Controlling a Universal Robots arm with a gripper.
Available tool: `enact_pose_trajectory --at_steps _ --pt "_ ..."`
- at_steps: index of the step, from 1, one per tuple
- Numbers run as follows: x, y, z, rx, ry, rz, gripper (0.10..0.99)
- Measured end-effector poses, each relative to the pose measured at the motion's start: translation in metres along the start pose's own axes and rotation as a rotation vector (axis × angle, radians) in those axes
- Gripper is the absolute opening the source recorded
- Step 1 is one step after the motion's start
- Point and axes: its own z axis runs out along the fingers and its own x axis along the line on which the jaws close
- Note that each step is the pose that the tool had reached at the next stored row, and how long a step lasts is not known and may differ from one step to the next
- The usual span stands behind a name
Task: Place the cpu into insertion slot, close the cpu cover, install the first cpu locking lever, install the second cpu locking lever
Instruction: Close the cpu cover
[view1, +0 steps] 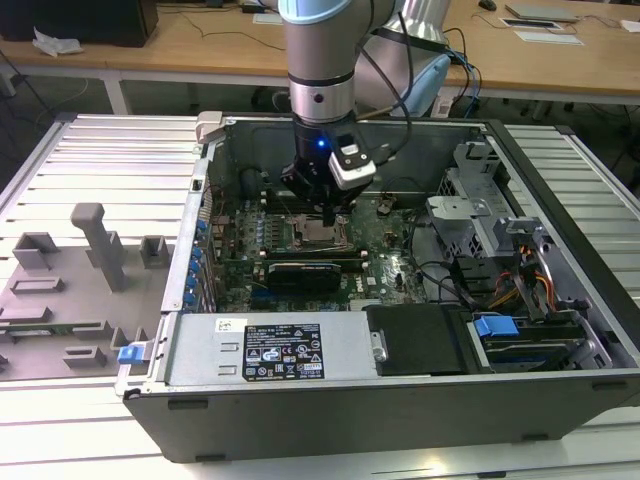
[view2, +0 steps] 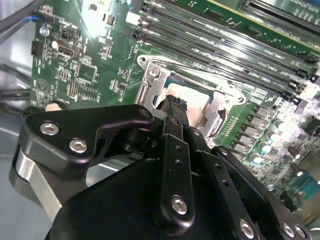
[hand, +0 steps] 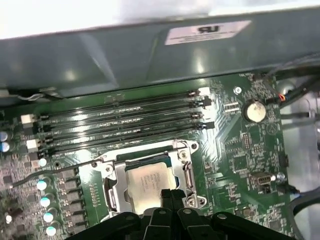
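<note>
On the worktop (view1: 110, 160), toward its edge at the exterior view's left, you have a grey tray (view1: 130, 310); beside it lies the open computer case (view1: 400, 390). Inside, your end effector (view1: 328, 212) points down at the socket (view1: 315, 238), fingers drawn together, gripping nothing. In the first wrist view the chip (hand: 150, 182) sits in the socket, the cover (hand: 116, 187) flat around it, fingertips (hand: 166, 197) over the chip's edge.

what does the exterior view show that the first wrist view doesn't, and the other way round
Exterior view: the arm, the grey fixture blocks beside the case, the drive bays. First wrist view: the coin battery and the cpu seated under the cpu cover. Both: the green motherboard, the insertion slot, the pincer over it.
</note>
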Motion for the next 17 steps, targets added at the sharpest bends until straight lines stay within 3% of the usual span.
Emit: enact_pose_trajectory --at_steps 4,8,9,10,14,17 --pt "0.0001 0.0001 0.0 -0.006 -0.0026 -0.07 0.106" --pt "0.0 0.0001 0.0 -0.007 0.0007 -0.075 0.106" --pt "0.0001 0.0 0.0001 -0.006 0.0097 -0.075 0.106" --pt "0.0001 -0.0001 0.0001 -0.011 0.0286 -0.075 0.106" --pt "0.0 -0.0004 0.0004 -0.023 0.0768 -0.077 0.106" --pt "0.0 -0.0004 0.0003 -0.023 0.0778 -0.077 0.106"
